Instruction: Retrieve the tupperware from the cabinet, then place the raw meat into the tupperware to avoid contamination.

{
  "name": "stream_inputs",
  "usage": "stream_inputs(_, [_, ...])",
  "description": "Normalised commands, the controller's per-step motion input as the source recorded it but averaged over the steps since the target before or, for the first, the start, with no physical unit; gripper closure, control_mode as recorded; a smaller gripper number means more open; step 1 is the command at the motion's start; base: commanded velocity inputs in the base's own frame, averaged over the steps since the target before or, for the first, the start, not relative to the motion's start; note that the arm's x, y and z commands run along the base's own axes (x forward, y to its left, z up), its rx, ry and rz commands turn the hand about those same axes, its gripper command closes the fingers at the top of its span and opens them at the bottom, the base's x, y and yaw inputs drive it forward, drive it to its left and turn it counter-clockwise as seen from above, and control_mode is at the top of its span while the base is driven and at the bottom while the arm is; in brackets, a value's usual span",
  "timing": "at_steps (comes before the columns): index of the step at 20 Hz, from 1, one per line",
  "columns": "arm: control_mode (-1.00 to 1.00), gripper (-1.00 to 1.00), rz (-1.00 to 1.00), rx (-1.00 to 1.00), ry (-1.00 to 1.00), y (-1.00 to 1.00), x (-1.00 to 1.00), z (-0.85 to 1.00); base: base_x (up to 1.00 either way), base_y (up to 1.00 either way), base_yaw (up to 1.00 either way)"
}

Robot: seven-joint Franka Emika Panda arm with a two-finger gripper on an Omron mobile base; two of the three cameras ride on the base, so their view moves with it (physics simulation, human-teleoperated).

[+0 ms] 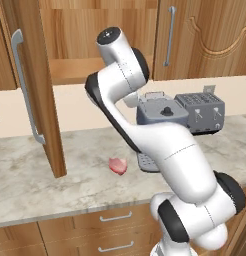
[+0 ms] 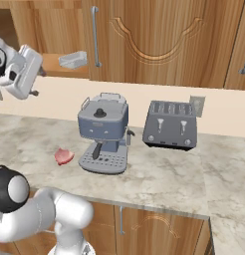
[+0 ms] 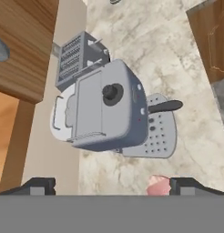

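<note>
Presumably tupperware (image 2: 73, 60) light, thin-walled, slick; sits at cabinet (image 2: 57, 69) shelf front edge; pinch one wall. Gripper (image 3: 112, 185) spread wide, holding nothing. Raw meat (image 1: 117, 165) soft, slippery.

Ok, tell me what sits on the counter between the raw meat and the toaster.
The grey coffee machine stands between the raw meat and the toaster, seen clearly in the right base view.
</note>
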Motion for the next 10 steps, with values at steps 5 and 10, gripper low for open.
stream_inputs(5, [-1.0,-1.0,0.0,-0.06,-0.01,0.03,0.54,0.0,0.0,0.0,0.0])
stream_inputs(10, [-1.0,-1.0,0.0,-0.06,0.0,0.0,0.52,0.1,0.0,0.0,0.0])
